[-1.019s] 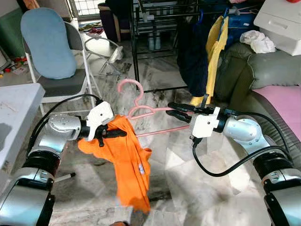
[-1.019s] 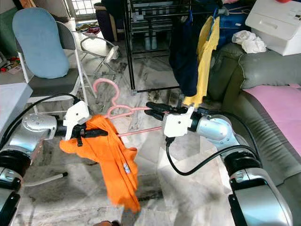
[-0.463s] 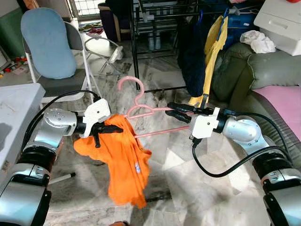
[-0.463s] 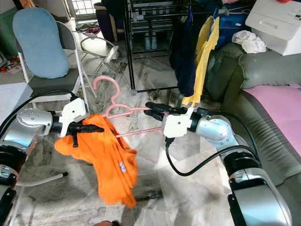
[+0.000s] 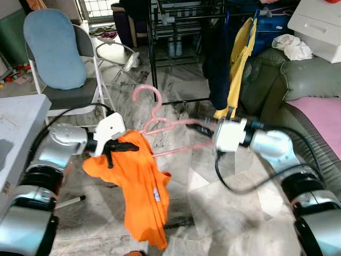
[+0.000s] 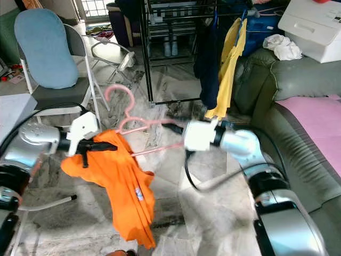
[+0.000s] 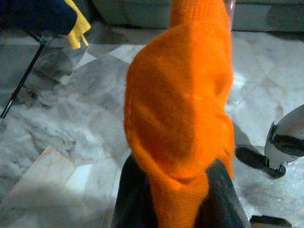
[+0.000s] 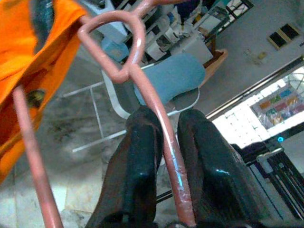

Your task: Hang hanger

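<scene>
Black drying rack up at twelve o'clock. Orange shirt droops at seven o'clock, left gripper clamped on its bunched top. Pink hanger sits dead centre; right gripper, from three o'clock, has both fingers squeezed on its arm.

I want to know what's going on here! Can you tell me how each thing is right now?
Pink hanger: off the rack, held in the air, orange shirt over one end.
Orange shirt: partly on the hanger, hanging down, pinched.
Left tool: shut on the orange shirt.
Right tool: shut on the hanger's arm.
Clothes rack: standing, with a yellow shirt hanging on it.
</scene>
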Robot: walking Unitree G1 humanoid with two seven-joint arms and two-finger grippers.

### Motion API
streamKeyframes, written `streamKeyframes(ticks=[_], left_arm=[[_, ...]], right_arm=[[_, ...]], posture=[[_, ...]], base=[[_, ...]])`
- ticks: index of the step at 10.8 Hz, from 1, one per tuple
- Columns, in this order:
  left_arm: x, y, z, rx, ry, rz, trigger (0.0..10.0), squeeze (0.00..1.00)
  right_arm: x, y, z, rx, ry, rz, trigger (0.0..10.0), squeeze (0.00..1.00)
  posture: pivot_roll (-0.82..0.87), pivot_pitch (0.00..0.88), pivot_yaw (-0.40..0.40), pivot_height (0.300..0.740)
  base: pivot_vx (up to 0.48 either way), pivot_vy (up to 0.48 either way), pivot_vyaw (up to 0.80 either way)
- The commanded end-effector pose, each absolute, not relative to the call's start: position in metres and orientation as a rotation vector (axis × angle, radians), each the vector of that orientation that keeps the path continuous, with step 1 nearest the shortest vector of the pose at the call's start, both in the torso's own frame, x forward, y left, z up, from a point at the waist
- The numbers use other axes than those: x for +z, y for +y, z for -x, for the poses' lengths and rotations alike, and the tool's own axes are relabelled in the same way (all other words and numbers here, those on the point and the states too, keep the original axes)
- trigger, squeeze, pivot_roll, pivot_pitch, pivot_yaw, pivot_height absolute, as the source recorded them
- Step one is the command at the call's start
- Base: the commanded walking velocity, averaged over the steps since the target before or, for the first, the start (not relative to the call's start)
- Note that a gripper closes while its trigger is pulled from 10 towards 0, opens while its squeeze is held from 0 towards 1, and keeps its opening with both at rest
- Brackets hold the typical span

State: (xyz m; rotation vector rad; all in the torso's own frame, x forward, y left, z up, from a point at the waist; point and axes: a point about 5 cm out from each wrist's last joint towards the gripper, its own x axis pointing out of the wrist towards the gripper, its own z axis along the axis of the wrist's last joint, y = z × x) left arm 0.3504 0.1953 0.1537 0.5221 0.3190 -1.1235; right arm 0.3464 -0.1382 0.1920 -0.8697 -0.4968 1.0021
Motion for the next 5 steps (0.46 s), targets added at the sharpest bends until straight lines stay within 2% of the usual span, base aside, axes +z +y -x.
streamKeyframes(ticks=[1, 3, 5], left_arm=[[0.155, 0.195, -0.351, -1.114, 0.297, -0.519, 0.0, 0.00], [0.157, 0.213, -0.353, -0.981, 0.274, -0.513, 0.0, 0.00], [0.149, 0.236, -0.347, -0.894, 0.297, -0.524, 0.0, 0.00]], right_arm=[[0.208, -0.139, -0.351, 0.956, -0.547, 0.805, 10.0, 1.00], [0.209, -0.147, -0.354, 1.012, -0.433, 0.750, 10.0, 1.00], [0.222, -0.164, -0.363, 0.945, -0.386, 0.763, 10.0, 1.00]], posture=[[-0.03, 0.069, 0.052, 0.740], [-0.03, 0.065, 0.048, 0.740], [-0.03, 0.063, 0.042, 0.740]], base=[[0.000, 0.000, 0.00], [0.000, 0.000, 0.00], [0.000, 0.000, 0.00]])
